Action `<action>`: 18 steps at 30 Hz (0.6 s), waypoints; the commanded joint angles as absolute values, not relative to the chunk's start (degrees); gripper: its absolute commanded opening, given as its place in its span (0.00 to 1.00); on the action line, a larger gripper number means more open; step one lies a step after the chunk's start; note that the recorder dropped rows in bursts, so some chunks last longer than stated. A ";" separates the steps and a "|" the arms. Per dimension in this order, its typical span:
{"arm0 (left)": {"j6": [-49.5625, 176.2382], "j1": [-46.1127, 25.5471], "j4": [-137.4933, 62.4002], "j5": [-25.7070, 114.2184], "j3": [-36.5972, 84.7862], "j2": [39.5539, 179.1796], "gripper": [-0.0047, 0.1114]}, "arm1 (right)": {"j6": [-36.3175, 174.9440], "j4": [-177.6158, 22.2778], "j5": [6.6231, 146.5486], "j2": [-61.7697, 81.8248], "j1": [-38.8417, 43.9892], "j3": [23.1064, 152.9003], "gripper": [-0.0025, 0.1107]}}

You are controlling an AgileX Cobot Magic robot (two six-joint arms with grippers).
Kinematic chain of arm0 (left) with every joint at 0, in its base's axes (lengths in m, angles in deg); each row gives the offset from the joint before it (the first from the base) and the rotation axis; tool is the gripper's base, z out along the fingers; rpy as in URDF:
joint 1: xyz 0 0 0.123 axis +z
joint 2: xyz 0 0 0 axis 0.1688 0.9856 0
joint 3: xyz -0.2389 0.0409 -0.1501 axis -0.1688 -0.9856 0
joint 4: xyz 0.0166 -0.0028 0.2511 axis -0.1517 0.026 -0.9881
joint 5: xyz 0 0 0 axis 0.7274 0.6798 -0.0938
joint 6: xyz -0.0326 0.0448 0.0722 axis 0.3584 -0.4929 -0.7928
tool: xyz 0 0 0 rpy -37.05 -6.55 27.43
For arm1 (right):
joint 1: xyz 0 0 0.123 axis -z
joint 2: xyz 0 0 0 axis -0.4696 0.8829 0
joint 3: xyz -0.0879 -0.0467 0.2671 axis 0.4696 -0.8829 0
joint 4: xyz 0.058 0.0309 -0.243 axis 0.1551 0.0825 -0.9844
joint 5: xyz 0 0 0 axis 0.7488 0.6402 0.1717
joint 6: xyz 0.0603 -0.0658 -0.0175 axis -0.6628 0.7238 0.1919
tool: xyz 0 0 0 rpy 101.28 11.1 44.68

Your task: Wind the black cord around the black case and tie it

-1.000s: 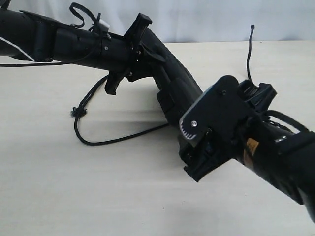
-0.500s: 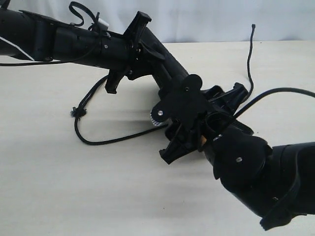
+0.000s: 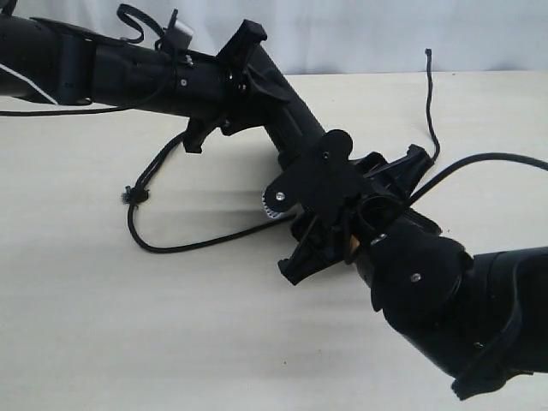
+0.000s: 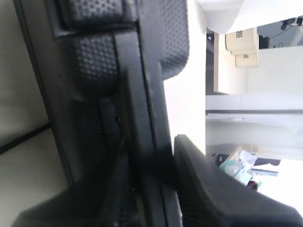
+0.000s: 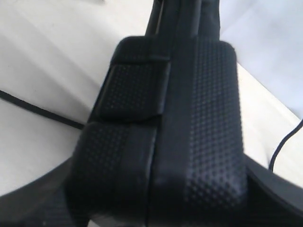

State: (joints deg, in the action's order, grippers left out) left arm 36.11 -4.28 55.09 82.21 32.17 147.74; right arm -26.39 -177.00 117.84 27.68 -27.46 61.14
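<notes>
The black case (image 3: pixel 300 137) hangs tilted above the table, one end high at the left, the other low at the right. My left gripper (image 3: pixel 248 90) is shut on its upper end, and my right gripper (image 3: pixel 321 224) is shut on its lower end. In the left wrist view the case's edge (image 4: pixel 142 71) sits squeezed between the fingers (image 4: pixel 203 189). The case's dimpled face (image 5: pixel 199 118) fills the right wrist view. The black cord (image 3: pixel 171 248) loops on the table under the case, with a frayed knot (image 3: pixel 133 195). Its other end (image 3: pixel 428 60) sticks up behind the right arm.
The pale table (image 3: pixel 128 342) spreads all round. A smooth thick robot cable (image 3: pixel 479 158) arcs beside my right arm. A strand of cord (image 5: pixel 38 111) crosses the table below the case in the right wrist view. A white backdrop stands behind the table.
My right wrist has turned slightly and shifted left along the case's lower end. The case's upper end and the left gripper rose slightly. The cord's upright end swung a little left.
</notes>
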 commanded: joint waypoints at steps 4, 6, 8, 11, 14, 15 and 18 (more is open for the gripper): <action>17.77 -4.30 54.54 87.18 32.82 145.89 0.38 | -26.49 -177.62 117.16 26.26 -27.24 61.69 0.07; 13.27 -3.93 54.43 87.18 32.82 145.34 0.44 | -26.49 -177.62 117.16 25.30 -27.24 61.69 0.07; 9.74 -2.86 54.43 88.07 32.82 144.14 0.48 | -26.49 -177.62 117.16 24.38 -27.24 61.69 0.07; 6.25 0.25 52.41 89.33 32.82 141.49 0.48 | -26.49 -177.48 117.16 23.52 -27.24 61.69 0.07; 3.96 4.07 45.15 89.22 32.82 138.26 0.48 | -26.49 -176.35 117.39 23.38 -27.24 61.69 0.07; 3.98 5.20 41.05 88.84 32.82 137.44 0.48 | -26.49 -176.18 117.38 23.38 -27.24 61.69 0.07; 6.90 8.51 22.35 85.19 32.82 135.53 0.48 | -26.49 -176.02 117.38 23.38 -27.24 61.69 0.07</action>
